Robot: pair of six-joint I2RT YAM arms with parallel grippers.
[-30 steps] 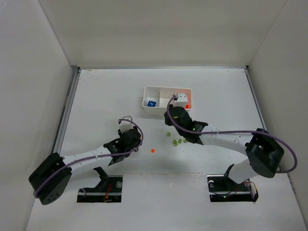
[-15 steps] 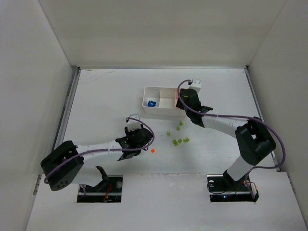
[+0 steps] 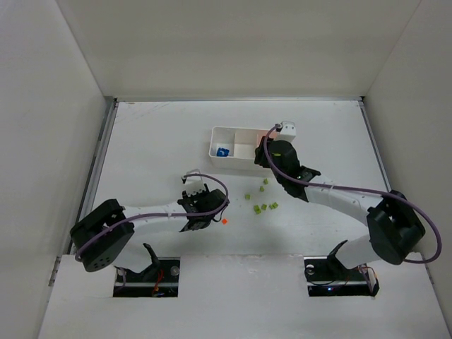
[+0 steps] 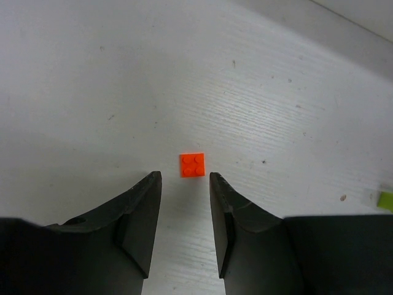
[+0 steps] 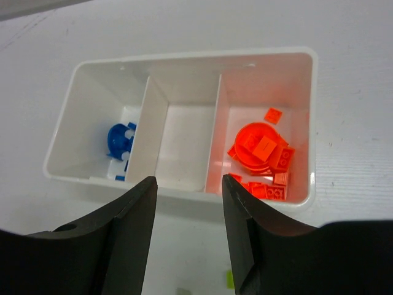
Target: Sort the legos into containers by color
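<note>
Since the orange-red brick [image 4: 192, 165] lies on the table [image 4: 92, 74] just ahead, we hold our left gripper [image 4: 185, 178] narrowly parted to straddle it, our right gripper [image 5: 187, 181] half open, empty, above the tray [image 5: 184, 57].

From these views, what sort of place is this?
Likely a robot test cell: plain white walls box in a white table, where two white robot arms sort tiny bright plastic bricks into a small white three-compartment plastic tray.
</note>
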